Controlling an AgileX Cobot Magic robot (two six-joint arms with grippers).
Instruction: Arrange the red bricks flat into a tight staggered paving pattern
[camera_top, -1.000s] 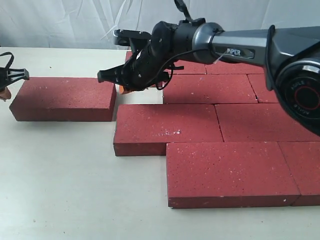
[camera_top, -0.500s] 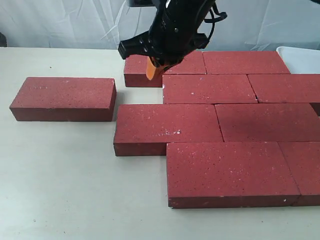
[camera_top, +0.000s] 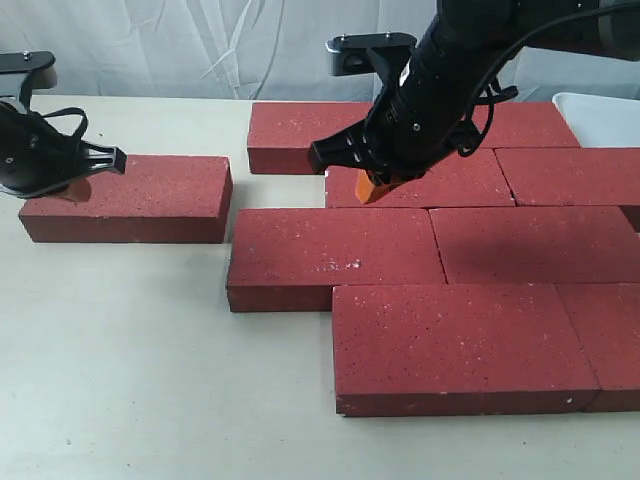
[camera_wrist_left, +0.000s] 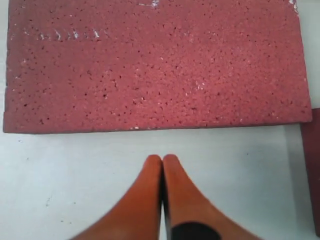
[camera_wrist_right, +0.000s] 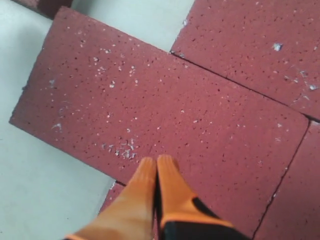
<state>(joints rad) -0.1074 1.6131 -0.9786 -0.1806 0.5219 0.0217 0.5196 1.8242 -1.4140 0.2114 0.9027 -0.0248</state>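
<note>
Several red bricks lie flat in staggered rows on the right, among them a top-row brick (camera_top: 310, 135) and a third-row brick (camera_top: 335, 255). One loose red brick (camera_top: 125, 195) (camera_wrist_left: 155, 65) lies apart on the left. My left gripper (camera_top: 78, 187) (camera_wrist_left: 162, 159) is shut and empty. It sits beside that brick's long edge near its left end, with bare table between fingertips and brick. My right gripper (camera_top: 378, 186) (camera_wrist_right: 157, 161) is shut and empty, hovering over the paved bricks near the left end of the second row.
A white tray (camera_top: 600, 115) stands at the back right. A white cloth backdrop hangs behind the table (camera_top: 150, 380). A narrow gap of table separates the loose brick from the third-row brick.
My right gripper swung right and up, from above the top-row brick to over the second row. The left arm, out of view half a second ago, has come in beside the loose brick.
</note>
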